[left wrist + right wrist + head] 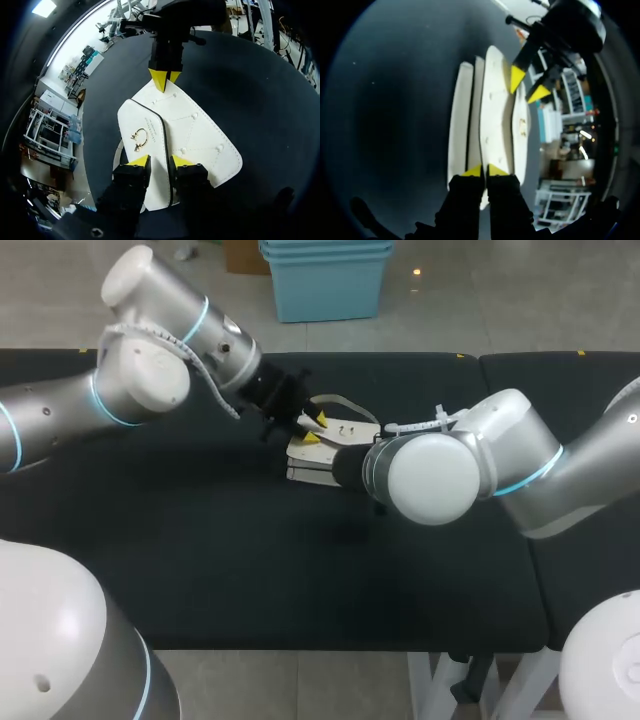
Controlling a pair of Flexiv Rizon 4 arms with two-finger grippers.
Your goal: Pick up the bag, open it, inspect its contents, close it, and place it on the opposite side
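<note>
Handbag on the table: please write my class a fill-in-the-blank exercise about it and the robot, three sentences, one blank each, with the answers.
1. The handbag lying on the black table is ____ in colour.
2. The ring-shaped clasp on its flap is ____ in colour.
3. The right pincer, shut on the handbag's edge, has tips coloured ____.

Missing words: white; gold; yellow.

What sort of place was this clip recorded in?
Probably a robot manipulation test bench rather than a home or shop: a black-covered table, with a yellow-tipped left gripper and right gripper both working at a white handbag laid on it.
</note>
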